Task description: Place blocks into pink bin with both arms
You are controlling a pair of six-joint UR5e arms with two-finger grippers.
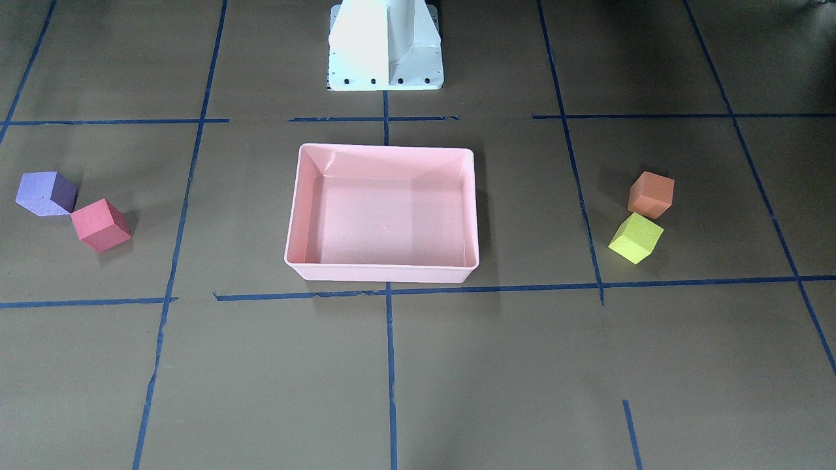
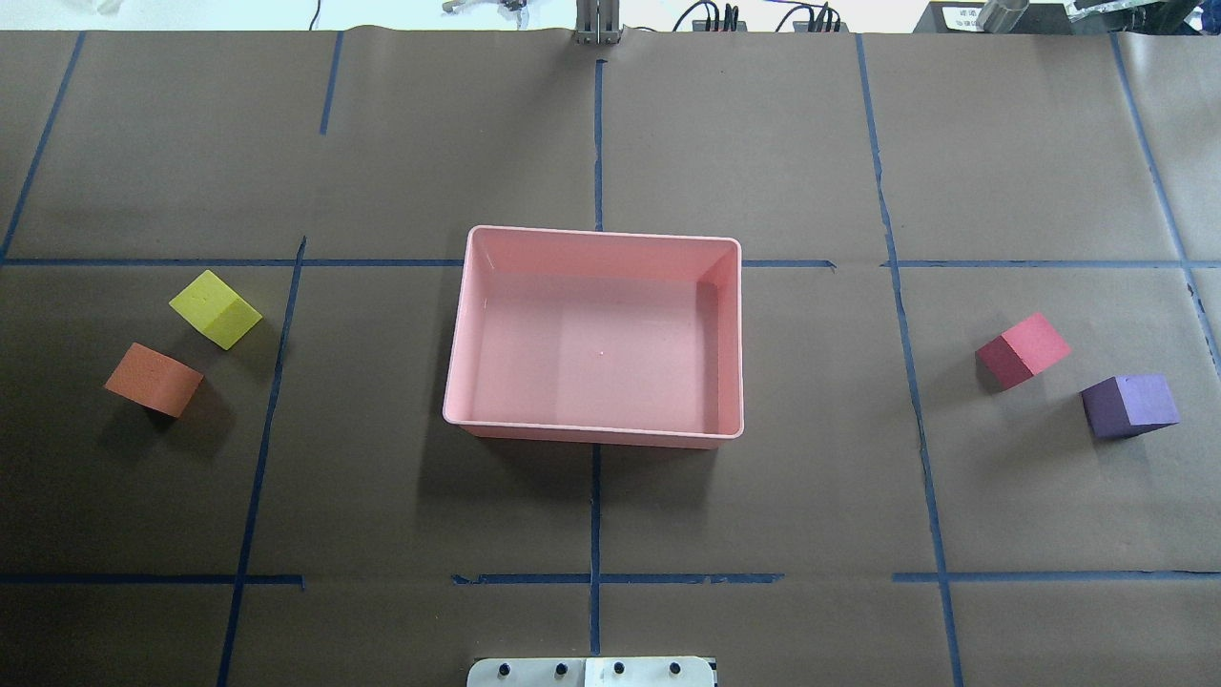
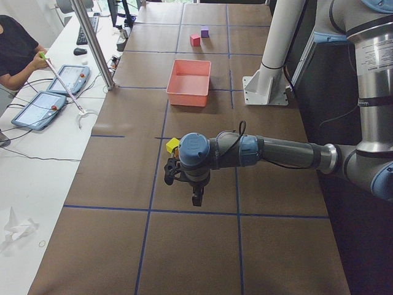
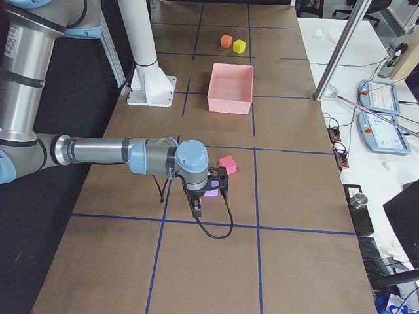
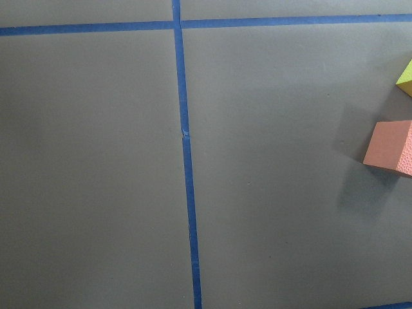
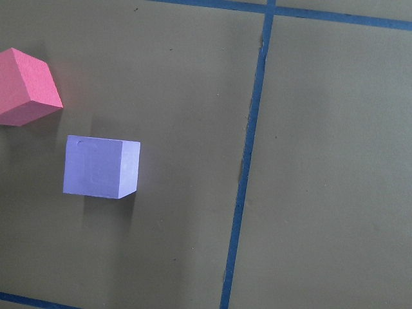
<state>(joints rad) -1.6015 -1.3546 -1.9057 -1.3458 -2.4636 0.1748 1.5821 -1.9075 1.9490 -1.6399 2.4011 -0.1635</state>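
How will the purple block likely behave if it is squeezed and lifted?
The purple block looks like matte foam, so it is probably light and slightly squashy. Its flat faces suggest it would slide, not roll, when pushed. Its surface does not look slippery.

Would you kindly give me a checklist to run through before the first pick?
1. Empty bin: ok.
2. On table: purple block, red block, orange block, yellow block: ok.
3. Each pair apart: ok.
4. Open left gripper: ok.
5. Open right gripper: ok.
6. Left wrist view centred on orange block: not ok, cut by edge.
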